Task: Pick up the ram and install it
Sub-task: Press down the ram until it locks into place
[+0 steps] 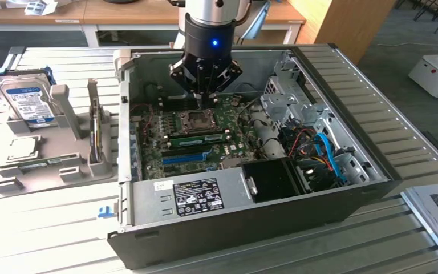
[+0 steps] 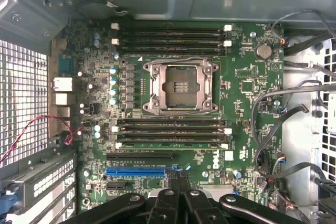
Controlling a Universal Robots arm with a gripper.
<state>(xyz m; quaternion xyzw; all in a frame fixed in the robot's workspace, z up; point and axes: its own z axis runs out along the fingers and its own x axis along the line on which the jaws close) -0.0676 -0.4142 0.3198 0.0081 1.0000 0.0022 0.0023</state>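
Observation:
A green ram [image 1: 198, 137] with black chips stands on edge in a motherboard slot, between the CPU socket [image 1: 197, 119] and the blue slot [image 1: 185, 157]. A second thin green stick [image 1: 94, 137] stands upright in the grey holder [image 1: 52, 171] at the exterior view's left, outside the case. My gripper [image 1: 202, 98] hangs high over the motherboard [image 2: 247, 85], above the slots between the socket and the blue slot. In the wrist view its black fingers [image 2: 176, 179] are pressed together, shut, with nothing between them.
The open computer case [image 1: 371, 171] lies on a slatted table, with a power supply [image 1: 196, 197] at its near wall and cables and drive bays at the exterior view's right. A silver hard drive [image 1: 25, 100] stands in the grey holder.

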